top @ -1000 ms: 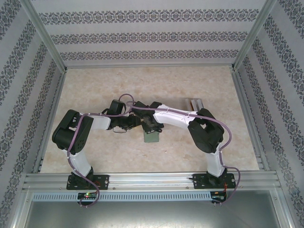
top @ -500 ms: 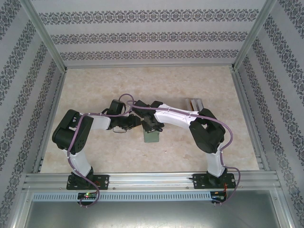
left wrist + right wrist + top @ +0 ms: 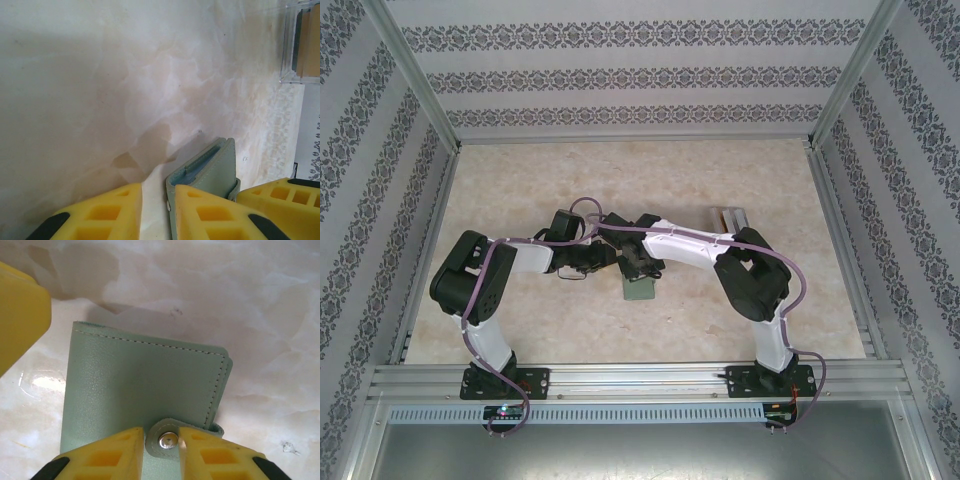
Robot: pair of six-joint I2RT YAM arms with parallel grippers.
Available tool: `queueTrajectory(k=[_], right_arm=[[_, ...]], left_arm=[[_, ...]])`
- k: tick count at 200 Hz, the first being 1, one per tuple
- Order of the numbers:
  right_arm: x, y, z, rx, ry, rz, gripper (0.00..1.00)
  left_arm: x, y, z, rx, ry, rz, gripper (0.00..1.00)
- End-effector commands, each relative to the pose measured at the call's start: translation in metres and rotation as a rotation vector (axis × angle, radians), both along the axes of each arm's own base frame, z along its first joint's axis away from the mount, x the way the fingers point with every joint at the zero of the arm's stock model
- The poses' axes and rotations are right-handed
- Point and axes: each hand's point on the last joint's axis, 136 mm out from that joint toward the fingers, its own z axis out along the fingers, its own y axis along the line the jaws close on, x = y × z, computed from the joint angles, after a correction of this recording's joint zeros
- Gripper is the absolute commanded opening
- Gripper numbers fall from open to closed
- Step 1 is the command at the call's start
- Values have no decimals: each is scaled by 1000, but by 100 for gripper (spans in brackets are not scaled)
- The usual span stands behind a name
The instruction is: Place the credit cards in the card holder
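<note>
The sage-green card holder (image 3: 641,290) lies folded on the marble table between the two arms. In the right wrist view the card holder (image 3: 140,385) has its tab with a metal snap (image 3: 168,440) lying on the cover. My right gripper (image 3: 161,437) stands narrowly open over it, one finger on the tab's strap and the other just beyond the tab's end. My left gripper (image 3: 155,200) is open with bare table in its gap. Its right finger sits over the card holder (image 3: 212,167), whose open edge shows its bluish inner pockets.
A clear plastic slotted rack (image 3: 300,45) holding a tan card stands at the back right, also seen behind the right arm as the rack (image 3: 728,218). Patterned walls and metal rails enclose the table (image 3: 570,170).
The right arm's elbow shifted a little and came back. The card holder and the left arm stay where they were.
</note>
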Motion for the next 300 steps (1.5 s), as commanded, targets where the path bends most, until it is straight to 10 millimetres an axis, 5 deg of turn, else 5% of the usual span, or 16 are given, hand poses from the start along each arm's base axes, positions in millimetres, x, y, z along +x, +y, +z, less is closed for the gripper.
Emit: queueTrajectory(k=[1,54,81,170,247,300], right_arm=[[-3,-5,-7,-27,16,-5,24],[-3,-6,-8,-35,16,-7,18],[-5,-7,-10,-45,24,-9,28],[-5,-9,-13,-60,2,-31,28],[1,-4,1,-38,-36,-20,3],[4,-7,28,-7,-101,-34,22]], left_arm=[[-3,22,-31,95,58,46,25],[-4,22,-30,96,56,43,24],[-3,22,-29,96,56,43,24],[-4,22,-30,98,56,42,22],[-4,22,-28,96,52,43,21],[-3,22,-28,97,54,45,21]])
